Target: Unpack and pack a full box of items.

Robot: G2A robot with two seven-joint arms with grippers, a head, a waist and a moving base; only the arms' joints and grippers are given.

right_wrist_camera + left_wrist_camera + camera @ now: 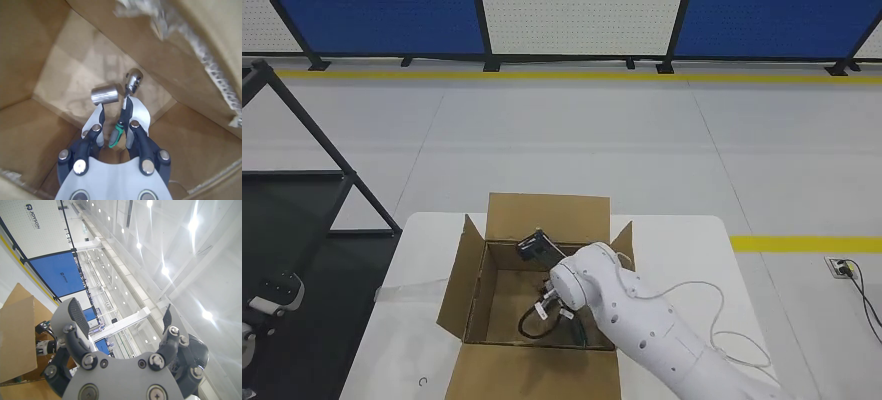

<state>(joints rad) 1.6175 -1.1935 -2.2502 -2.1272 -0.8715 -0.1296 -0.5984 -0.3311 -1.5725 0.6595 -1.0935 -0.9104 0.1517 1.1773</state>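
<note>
My right arm [642, 320] comes in from 5 o'clock and goes down into the open box [547, 210] in the middle of the white table [692, 260]. Inside, a green-handled ratchet [122, 109] lies in line with my right gripper [115, 103], with a shiny socket [105, 94] just beside it. I cannot tell if that hand grips it. My left gripper [122, 313] is spread wide, holds nothing, and is tipped up at the ceiling [189, 256].

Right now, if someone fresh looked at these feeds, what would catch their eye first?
The open brown cardboard box on the white table, with the right gripper deep inside it. Between its open fingers lies a chrome ratchet wrench with a green-and-grey handle, beside a shiny steel cylinder. The left gripper points open at the ceiling.
</note>
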